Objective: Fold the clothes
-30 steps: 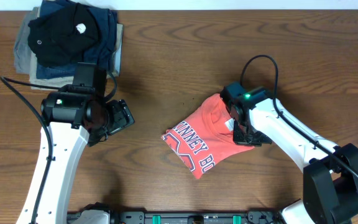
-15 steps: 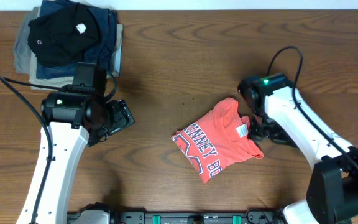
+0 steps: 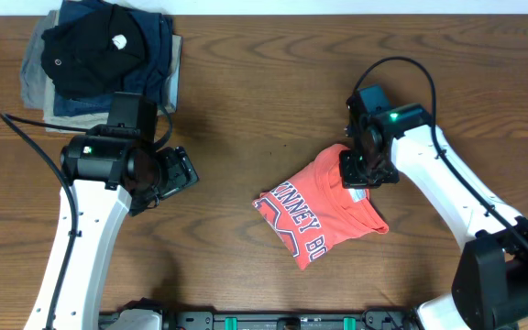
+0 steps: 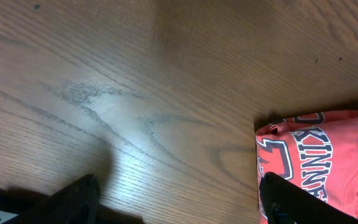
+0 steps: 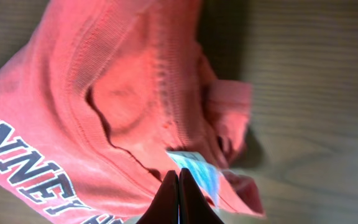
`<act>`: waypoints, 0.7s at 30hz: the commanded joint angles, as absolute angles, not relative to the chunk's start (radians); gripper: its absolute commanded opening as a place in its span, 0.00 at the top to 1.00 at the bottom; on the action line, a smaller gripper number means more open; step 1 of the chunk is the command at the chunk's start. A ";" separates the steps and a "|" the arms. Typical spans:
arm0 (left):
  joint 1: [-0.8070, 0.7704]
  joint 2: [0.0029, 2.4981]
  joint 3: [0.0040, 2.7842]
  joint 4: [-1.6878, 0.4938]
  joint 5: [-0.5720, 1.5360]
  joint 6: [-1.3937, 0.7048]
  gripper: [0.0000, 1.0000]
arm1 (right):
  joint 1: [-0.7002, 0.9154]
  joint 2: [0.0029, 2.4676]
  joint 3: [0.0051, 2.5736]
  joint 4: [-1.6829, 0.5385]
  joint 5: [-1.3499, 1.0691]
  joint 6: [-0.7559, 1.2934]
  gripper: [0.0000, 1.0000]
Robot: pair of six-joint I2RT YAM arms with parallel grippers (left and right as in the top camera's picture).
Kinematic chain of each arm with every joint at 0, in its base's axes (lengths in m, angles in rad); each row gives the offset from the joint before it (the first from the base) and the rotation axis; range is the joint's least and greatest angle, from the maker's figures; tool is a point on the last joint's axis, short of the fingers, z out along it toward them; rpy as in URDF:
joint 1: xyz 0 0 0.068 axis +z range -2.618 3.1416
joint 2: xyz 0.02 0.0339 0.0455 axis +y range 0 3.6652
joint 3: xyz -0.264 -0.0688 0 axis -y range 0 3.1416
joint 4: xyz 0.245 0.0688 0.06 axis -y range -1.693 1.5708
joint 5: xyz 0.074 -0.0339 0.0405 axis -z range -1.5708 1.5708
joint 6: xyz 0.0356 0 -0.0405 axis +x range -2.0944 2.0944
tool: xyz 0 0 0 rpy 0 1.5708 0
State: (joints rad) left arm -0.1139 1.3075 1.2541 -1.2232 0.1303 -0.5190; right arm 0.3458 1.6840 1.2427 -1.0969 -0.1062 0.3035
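One coral-red T-shirt, bunched on the tabletop, right of the middle. Sits slanted like a diamond: collar end toward the far right, lettered edge toward the near left. Right tool pressed together at the collar, by the white label; cannot tell if cloth is caught. Left tool spread wide, well apart from it.

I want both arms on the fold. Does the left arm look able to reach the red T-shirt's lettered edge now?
Probably yes: only bare table lies between the open left gripper and the T-shirt, and the right gripper sits at its collar end.
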 commanded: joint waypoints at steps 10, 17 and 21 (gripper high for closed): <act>-0.110 1.331 1.247 -1.222 0.118 -0.501 0.13 | 0.334 1.682 1.026 -0.743 -0.086 0.280 0.92; -0.110 1.353 1.245 -1.223 0.119 -0.501 0.10 | 0.324 1.682 1.040 -0.600 0.003 0.329 0.77; -0.123 1.354 1.209 -1.222 0.119 -0.502 0.08 | 0.302 1.682 1.118 -0.643 0.061 0.336 0.68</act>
